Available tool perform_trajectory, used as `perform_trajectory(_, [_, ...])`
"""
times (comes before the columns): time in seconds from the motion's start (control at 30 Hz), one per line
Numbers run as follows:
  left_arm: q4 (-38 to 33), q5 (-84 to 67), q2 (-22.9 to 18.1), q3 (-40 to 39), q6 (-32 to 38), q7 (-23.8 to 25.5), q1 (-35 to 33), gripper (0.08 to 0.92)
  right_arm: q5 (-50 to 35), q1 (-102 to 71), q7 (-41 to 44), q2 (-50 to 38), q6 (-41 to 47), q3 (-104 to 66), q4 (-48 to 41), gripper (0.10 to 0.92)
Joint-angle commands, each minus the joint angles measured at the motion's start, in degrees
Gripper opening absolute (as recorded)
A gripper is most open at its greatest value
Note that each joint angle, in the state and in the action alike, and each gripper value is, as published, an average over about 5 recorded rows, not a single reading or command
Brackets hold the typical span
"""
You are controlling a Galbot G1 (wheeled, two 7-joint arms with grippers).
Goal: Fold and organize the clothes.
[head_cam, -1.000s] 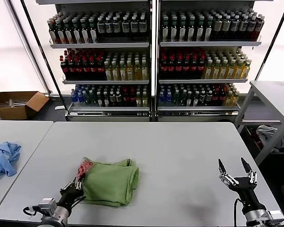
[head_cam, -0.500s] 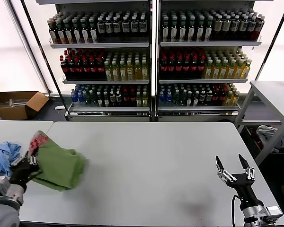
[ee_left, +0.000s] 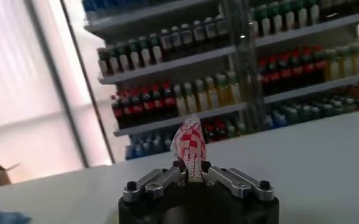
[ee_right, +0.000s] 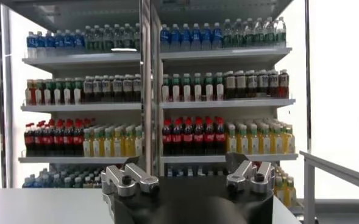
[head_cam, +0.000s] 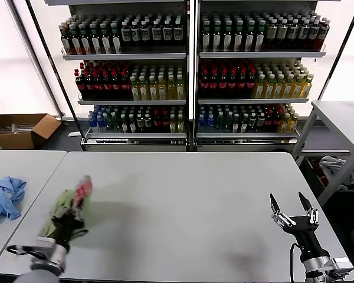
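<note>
Premises resemble a shop set up as a test lab. Shelves [head_cam: 189,65] carry rows of bottles [head_cam: 130,82] sorted by colour. A grey counter [head_cam: 189,200] stands before them, a cardboard box [head_cam: 20,128] on the floor.

Head camera high, looking down over table [head_cam: 183,194], both wrist cameras low, level, sharing bottle shelves [head_cam: 189,71].

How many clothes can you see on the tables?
2. A green shirt hangs over the near left of the big table, pinched by the left gripper. A blue garment lies on the side table further left.
</note>
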State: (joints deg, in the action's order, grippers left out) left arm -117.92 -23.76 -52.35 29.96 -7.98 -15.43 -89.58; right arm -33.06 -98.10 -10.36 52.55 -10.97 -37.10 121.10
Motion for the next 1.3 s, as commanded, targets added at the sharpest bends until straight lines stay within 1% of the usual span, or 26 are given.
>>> perform_trajectory(0.03, [3.6,10.2,-8.8,-26.5,4.1,1.0,6.9,0.162,0.2,0.0,0.1,0.4,0.0,0.3,-0.2,0.823])
perform_trajectory(0.17, [5.2,10.1,-9.3,-27.3,3.5,-0.4,8.6,0.162,0.5,0.0,0.1,0.6,-0.3,0.6,-0.6,0.823])
perform_trajectory(0.27, [5.7,11.8,-9.6,-28.8,3.6,-2.6,9.9,0.162,0.5,0.2,0.1,0.5,-0.3,0.7,-0.7,0.823])
perform_trajectory(0.4, [4.0,14.9,-9.6,-32.2,1.4,-5.5,12.3,0.178,0.5,0.6,0.1,0.5,-0.1,1.0,-0.6,0.823])
perform_trajectory(0.53, [1.2,16.4,-9.9,-36.2,-2.1,-8.5,15.9,0.270,0.5,0.8,0.1,0.6,0.2,1.2,-0.6,0.823])
perform_trajectory(0.67, [0.3,18.1,-11.3,-41.2,-4.7,-13.3,20.6,0.392,0.4,0.9,0.1,0.7,0.6,1.3,-0.3,0.823])
perform_trajectory(0.73, [-0.2,19.4,-11.7,-42.9,-5.6,-15.4,21.8,0.444,0.4,1.1,0.1,0.8,1.2,1.5,-0.1,0.823])
perform_trajectory(0.8, [-1.6,20.7,-11.4,-42.9,-5.4,-15.6,21.6,0.504,0.4,1.7,0.0,0.9,2.4,2.1,0.2,0.823])
perform_trajectory(0.87, [-3.4,21.2,-10.6,-40.6,-4.5,-14.0,20.4,0.565,0.4,2.9,-0.2,1.0,4.6,3.4,0.6,0.823])
perform_trajectory(0.93, [-5.4,20.4,-9.5,-35.2,-2.6,-10.2,18.1,0.626,0.1,5.2,-0.8,1.2,8.5,6.0,1.3,0.823])
perform_trajectory(1.03, [-7.5,18.9,-7.6,-25.4,1.6,-3.1,14.6,0.721,-3.2,11.0,-2.7,1.5,18.0,12.2,3.5,0.823])
perform_trajectory(1.07, [-7.9,18.5,-7.2,-22.6,2.8,-1.7,13.6,0.754,-4.7,13.3,-3.5,1.5,21.4,14.6,4.3,0.823])
perform_trajectory(1.17, [-9.3,15.6,-6.6,-15.2,3.7,0.0,11.0,0.801,-7.5,22.3,-7.3,2.2,29.7,24.1,5.6,0.823])
perform_trajectory(1.23, [-10.8,12.3,-6.9,-11.1,3.5,0.7,9.2,0.817,-7.4,28.2,-10.6,3.9,32.1,31.9,4.4,0.823])
perform_trajectory(1.3, [-12.0,9.9,-7.3,-8.5,3.2,1.0,8.0,0.822,-7.2,32.9,-13.8,6.2,33.6,39.0,2.1,0.823])
